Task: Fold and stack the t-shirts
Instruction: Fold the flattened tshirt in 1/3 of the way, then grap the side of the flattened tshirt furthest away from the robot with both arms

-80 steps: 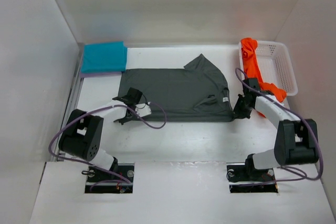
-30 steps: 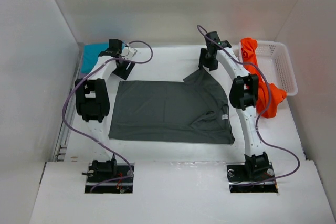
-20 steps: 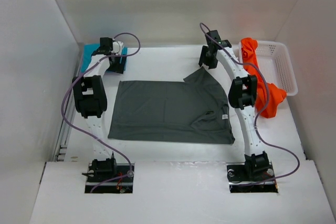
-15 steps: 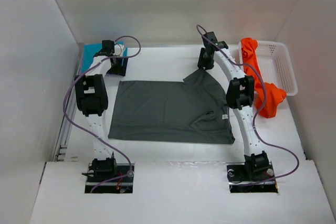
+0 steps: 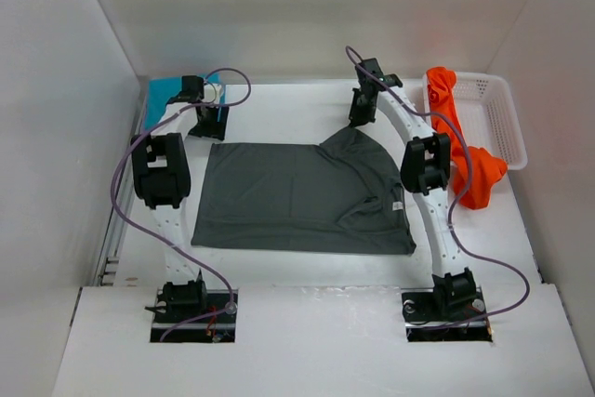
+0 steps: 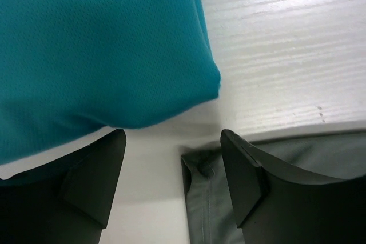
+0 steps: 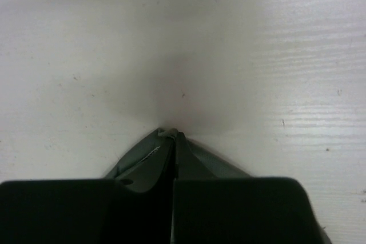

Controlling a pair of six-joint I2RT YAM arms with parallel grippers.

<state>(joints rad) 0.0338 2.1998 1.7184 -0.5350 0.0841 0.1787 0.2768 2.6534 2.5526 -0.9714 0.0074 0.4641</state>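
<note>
Our right hand (image 7: 174,136) has just pressed shut on the far right sleeve tip of the dark grey shirt (image 5: 297,194), where a moment ago it hung spread, so we judge the fold can begin on that side. Our left hand (image 6: 171,141) is spread and pinches nothing. The shirt's far left corner lies on the desk (image 5: 279,104) just under it, beside the folded teal shirt (image 6: 97,44).

A white surface (image 5: 307,267) with faint wood grain is boxed in by plain white panels: a left wall (image 5: 56,137), a right wall (image 5: 558,72) and a far wall (image 5: 297,16). Light falls softly.
</note>
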